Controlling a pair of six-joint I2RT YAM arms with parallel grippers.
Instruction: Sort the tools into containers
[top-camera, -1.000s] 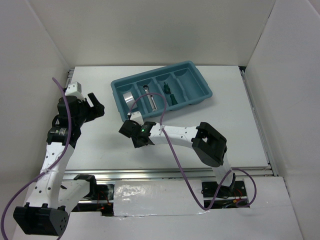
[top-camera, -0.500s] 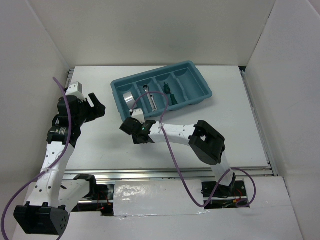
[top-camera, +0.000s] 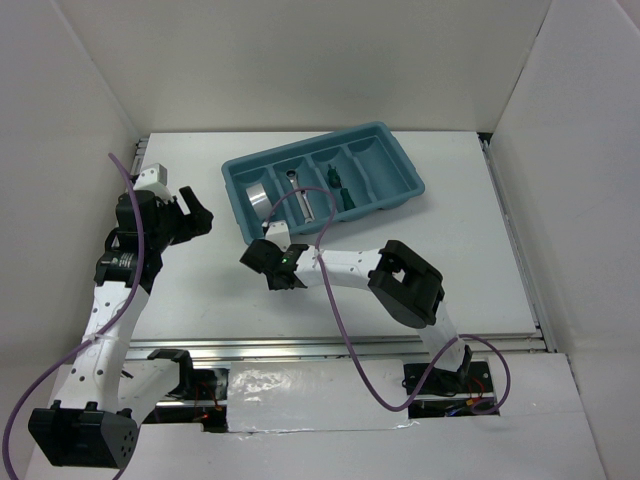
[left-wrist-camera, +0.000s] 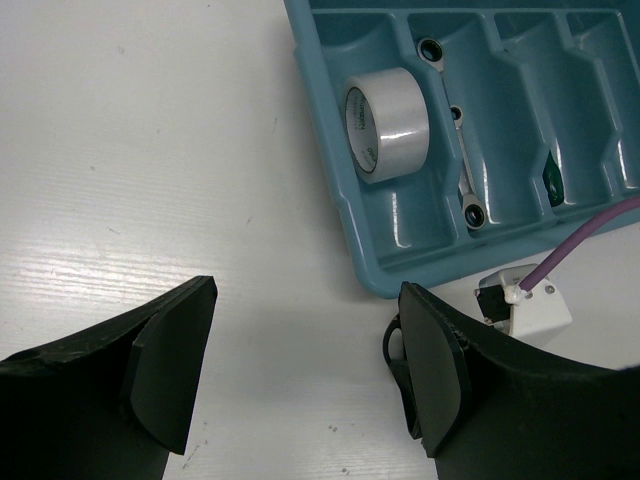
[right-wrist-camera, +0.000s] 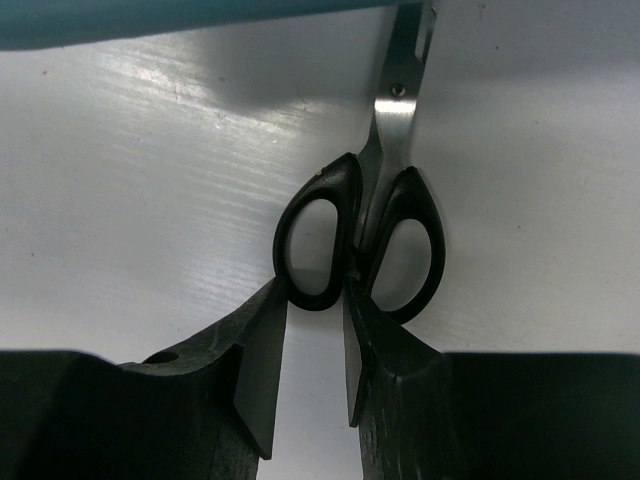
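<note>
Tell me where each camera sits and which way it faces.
Top: fixed above and behind, looking down at the table; left arm and right arm show.
Left wrist: looks past its open left claw at the tray.
Right wrist: looks down past the right claw at scissors.
Top and left wrist share the tray and tape.

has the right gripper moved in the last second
Yes: in the top view the right gripper has shifted only very slightly.

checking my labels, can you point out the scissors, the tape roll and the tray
scissors (right-wrist-camera: 393, 125), right wrist view, blade near pivot
tape roll (left-wrist-camera: 400, 120), left wrist view, outer band
tray (left-wrist-camera: 420, 265), left wrist view, near wall
</note>
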